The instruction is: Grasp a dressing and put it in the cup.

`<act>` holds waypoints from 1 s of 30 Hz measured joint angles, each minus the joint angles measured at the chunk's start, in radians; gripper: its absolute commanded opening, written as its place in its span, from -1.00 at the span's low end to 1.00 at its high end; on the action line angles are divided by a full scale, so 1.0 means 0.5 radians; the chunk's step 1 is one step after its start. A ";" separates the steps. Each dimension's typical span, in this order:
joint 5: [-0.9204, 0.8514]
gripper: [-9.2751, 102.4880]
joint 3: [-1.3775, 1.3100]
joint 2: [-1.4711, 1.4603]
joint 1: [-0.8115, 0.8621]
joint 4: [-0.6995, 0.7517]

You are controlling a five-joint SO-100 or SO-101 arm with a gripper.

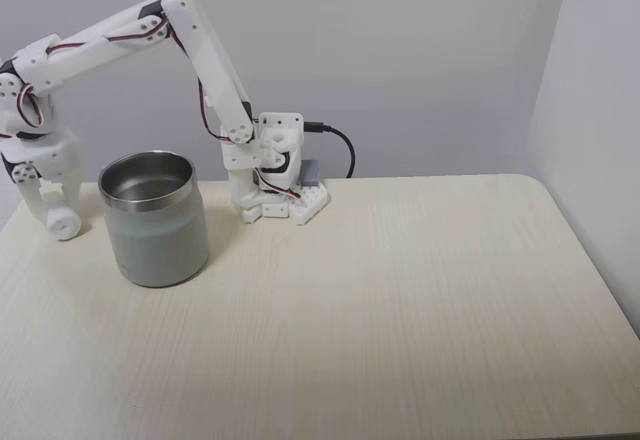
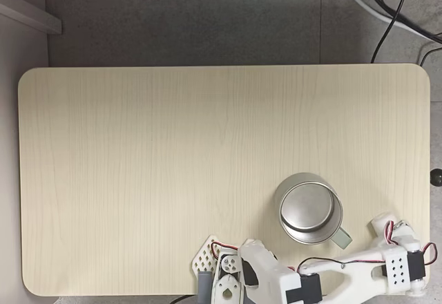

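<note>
The cup [image 1: 155,222], a wide steel tumbler with a pale grey-green wall and shiny rim, stands upright at the table's left in a fixed view; seen from above, the cup [image 2: 309,209] is near the lower right corner. Left of the cup, low by the table's edge, is my white gripper [image 1: 58,215]. Its fingers close around a small white round roll, the dressing [image 1: 64,225], which rests at table level. From above, my gripper [image 2: 387,226] lies right of the cup, and the roll is hard to tell from the white fingers.
The arm's base [image 1: 281,185] with a black cable sits at the back middle of the pale wooden table [image 1: 400,310]; from above the base [image 2: 222,276] is at the lower edge. Walls stand close behind and at the right. Cables [image 2: 397,7] lie on the floor.
</note>
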 measured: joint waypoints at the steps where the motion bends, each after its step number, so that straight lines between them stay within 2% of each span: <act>1: 0.012 -0.84 0.006 0.000 0.000 0.003; 7: 0.086 -0.84 0.209 0.000 0.003 0.209; 17: 0.304 -0.84 1.083 0.031 0.028 1.080; 20: 0.325 -0.84 1.279 0.031 0.064 1.255; 30: 0.402 -0.84 1.218 -0.285 0.071 1.289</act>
